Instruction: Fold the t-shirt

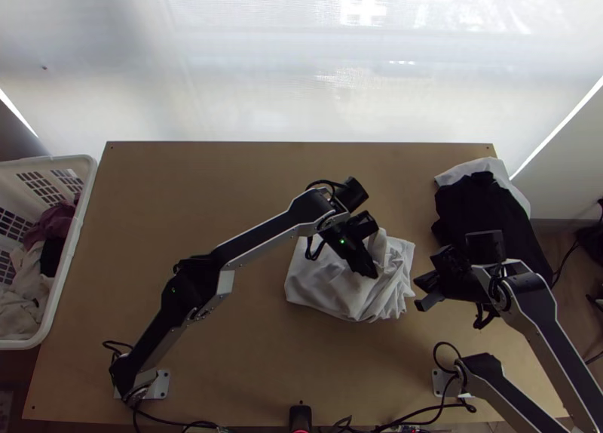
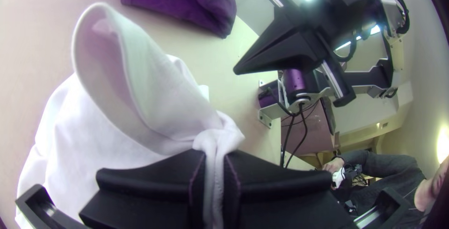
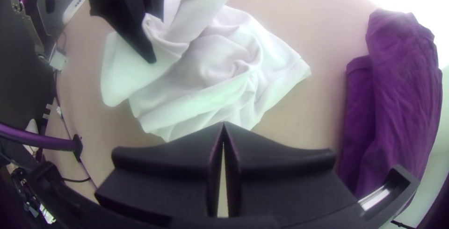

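Note:
My left gripper [image 1: 369, 271] is over the white t-shirt [image 1: 324, 286], which lies bunched near the middle of the table. In the left wrist view, the left gripper [image 2: 215, 177] is shut on a gathered fold of the white t-shirt [image 2: 70, 149], and a loop of cloth stands up beside its fingers. My right gripper [image 1: 422, 293] is just off the shirt's right side. In the right wrist view, the right gripper [image 3: 223, 126] is shut with its tips together and no cloth between them; the crumpled shirt [image 3: 210, 65] lies beyond them.
Folded dark cloth [image 1: 482, 214] with a white piece [image 1: 471, 169] behind it lies at the table's right edge. A white basket [image 1: 79, 222] holding clothes stands to the left. Bare wood [image 1: 196, 199] spreads left of the shirt. A person's hand [image 2: 333, 166] holds a device.

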